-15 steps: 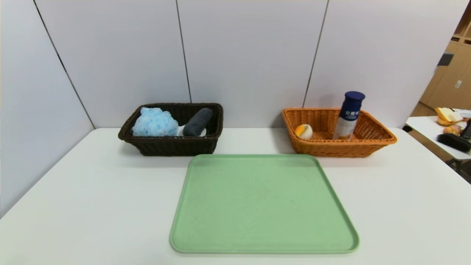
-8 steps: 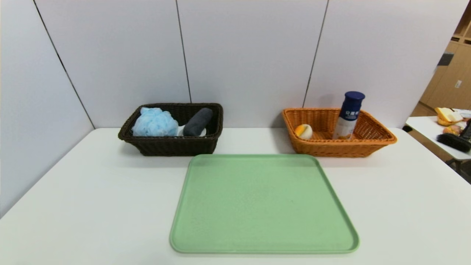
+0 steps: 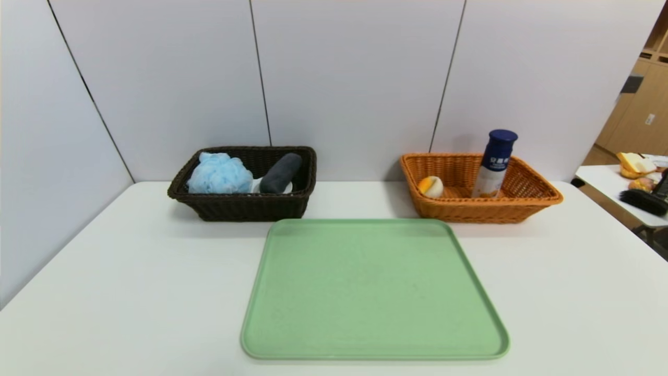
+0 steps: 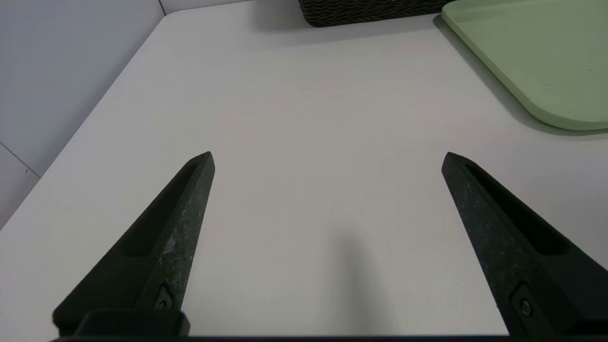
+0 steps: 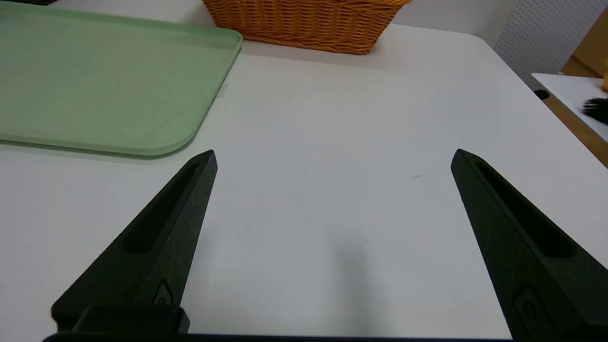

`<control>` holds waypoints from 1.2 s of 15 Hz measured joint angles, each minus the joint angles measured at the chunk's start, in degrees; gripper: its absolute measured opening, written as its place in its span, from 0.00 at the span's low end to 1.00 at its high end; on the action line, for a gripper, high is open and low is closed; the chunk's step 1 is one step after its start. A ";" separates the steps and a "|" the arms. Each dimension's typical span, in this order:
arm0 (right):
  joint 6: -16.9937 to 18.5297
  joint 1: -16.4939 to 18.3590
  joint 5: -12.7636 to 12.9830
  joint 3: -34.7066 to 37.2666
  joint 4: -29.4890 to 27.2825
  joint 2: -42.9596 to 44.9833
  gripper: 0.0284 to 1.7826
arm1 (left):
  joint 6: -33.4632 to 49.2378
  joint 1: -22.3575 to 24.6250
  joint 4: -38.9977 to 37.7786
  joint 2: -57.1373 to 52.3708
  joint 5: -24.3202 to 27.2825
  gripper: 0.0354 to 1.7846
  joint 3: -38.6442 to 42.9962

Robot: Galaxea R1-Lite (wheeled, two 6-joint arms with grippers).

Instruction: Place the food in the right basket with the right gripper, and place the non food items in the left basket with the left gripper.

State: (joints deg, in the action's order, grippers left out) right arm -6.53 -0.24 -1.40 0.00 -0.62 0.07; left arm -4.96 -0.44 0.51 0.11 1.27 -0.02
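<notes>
A white tabletop (image 3: 130, 271) is enclosed at the back and on the left by pale grey wall panels (image 3: 355, 78) divided by dark seams. A green tray (image 3: 373, 292) is laid flat near the middle of the tabletop, with nothing on it. At the far right, a second white table (image 3: 608, 183) is seen, on which a black brush (image 3: 643, 201) and some yellowish items (image 3: 635, 164) are placed. Wooden cabinets (image 3: 639, 109) are seen behind it.
</notes>
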 joint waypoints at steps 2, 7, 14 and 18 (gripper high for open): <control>0.20 0.00 0.06 0.00 0.00 0.00 0.95 | 0.54 -0.02 -0.24 0.00 -0.01 0.94 0.02; 1.50 -0.02 0.28 0.00 0.02 0.00 0.95 | 2.51 0.00 -0.18 0.00 -0.91 0.94 0.02; 6.75 -0.02 1.40 0.00 0.35 -0.02 0.95 | 4.72 0.00 -0.41 0.00 -1.02 0.94 0.02; 6.64 0.06 1.40 0.00 0.44 0.00 0.95 | 4.66 0.00 -0.41 0.00 -1.02 0.94 0.02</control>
State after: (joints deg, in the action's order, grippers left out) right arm 0.11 -0.18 0.00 0.00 -0.18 0.07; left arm -0.30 -0.44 0.10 0.11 0.24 0.00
